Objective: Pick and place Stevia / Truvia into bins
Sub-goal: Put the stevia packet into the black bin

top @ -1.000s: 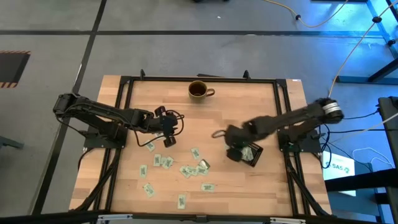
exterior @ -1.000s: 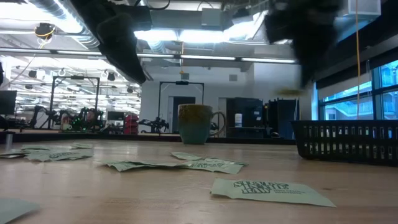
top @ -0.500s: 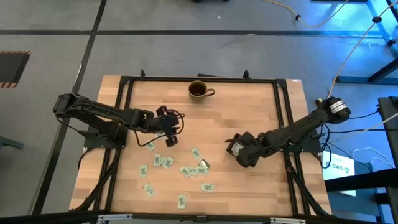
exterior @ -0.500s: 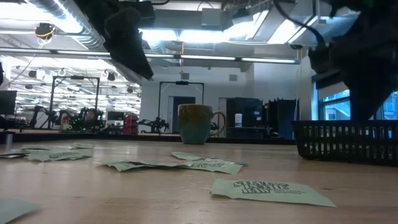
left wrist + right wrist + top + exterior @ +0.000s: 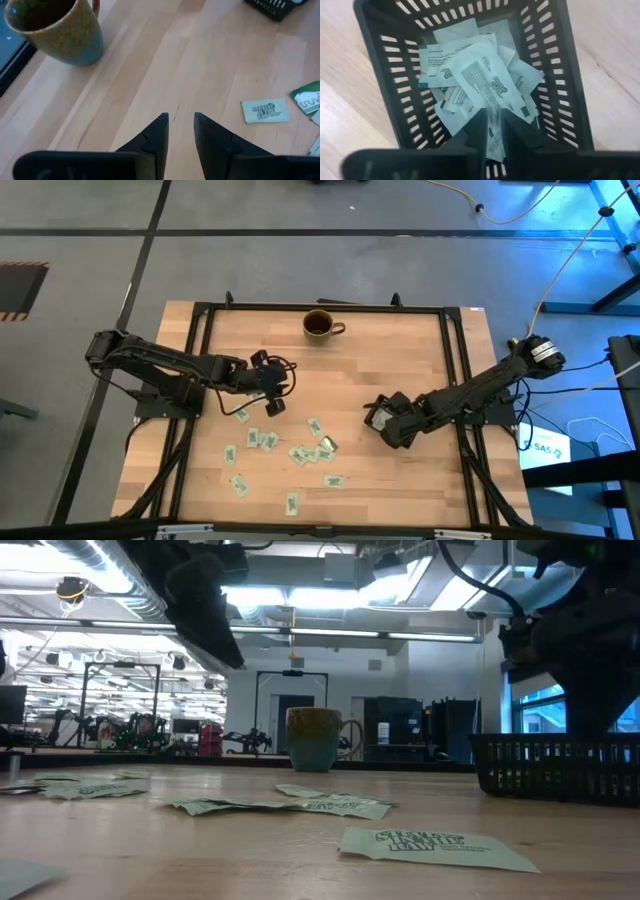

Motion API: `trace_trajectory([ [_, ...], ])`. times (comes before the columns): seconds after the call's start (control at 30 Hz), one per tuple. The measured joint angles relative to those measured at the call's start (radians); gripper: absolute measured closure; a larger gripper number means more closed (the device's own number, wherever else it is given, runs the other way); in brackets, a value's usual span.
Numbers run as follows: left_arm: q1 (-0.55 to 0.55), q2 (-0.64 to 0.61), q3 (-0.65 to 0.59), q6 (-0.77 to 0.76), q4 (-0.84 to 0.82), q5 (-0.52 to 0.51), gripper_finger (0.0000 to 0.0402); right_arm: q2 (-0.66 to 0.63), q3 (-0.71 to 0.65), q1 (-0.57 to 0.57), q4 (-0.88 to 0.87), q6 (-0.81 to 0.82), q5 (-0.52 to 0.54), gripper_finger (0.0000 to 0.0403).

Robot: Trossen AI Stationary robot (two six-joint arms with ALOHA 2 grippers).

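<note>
The black slotted bin (image 5: 380,80) stands on the table's right half, showing in the low view as a dark basket (image 5: 560,768). It holds a pile of pale green and white Stevia sachets (image 5: 450,65). My right gripper (image 5: 494,127) hangs over the bin, pointing steeply down, with one sachet (image 5: 482,75) between its fingers. In the high view the right gripper (image 5: 383,420) covers the bin. Loose sachets (image 5: 300,452) lie flat on the wood at the table's near middle. My left gripper (image 5: 275,395) hovers open above bare wood, with nothing between its fingers. My right gripper has one end of a single sachet (image 5: 493,117) between its two fingers, coming from above and pointing down into the bin. The sachet's other end leans on the pile inside the bin. The fingers' own bulk hides how far back the sachet reaches.
A round brown mug (image 5: 320,326) stands near the far edge, seen also as a mug (image 5: 55,30) in the left wrist view. A black metal frame (image 5: 200,330) runs round the tabletop. Bare wood lies between the mug and the sachets.
My right gripper has swung toward the table's near right, rolled, and sunk down over the bin, carrying the sachet; for the last half second it has stayed there.
</note>
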Motion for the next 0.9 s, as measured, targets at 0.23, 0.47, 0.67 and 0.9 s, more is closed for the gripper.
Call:
trace_trajectory([
  [0.23, 0.008, 0.0, -0.034, -0.172, -0.208, 0.024, 0.0316, -0.074, 0.0, 0.0, -0.001, 0.133, 0.017, 0.0302],
  [0.47, 0.034, 0.0, -0.194, -0.186, -0.132, 0.068, 0.0316, -0.131, 0.0, -0.005, 0.021, 0.124, 0.065, 0.0299],
  [0.67, 0.071, 0.0, -0.275, -0.209, -0.024, 0.181, 0.0316, -0.134, 0.0, -0.012, 0.024, 0.122, 0.078, 0.0298],
  [0.9, 0.073, 0.0, -0.311, -0.223, -0.028, 0.182, 0.0316, -0.134, 0.0, -0.015, 0.025, 0.12, 0.08, 0.0298],
])
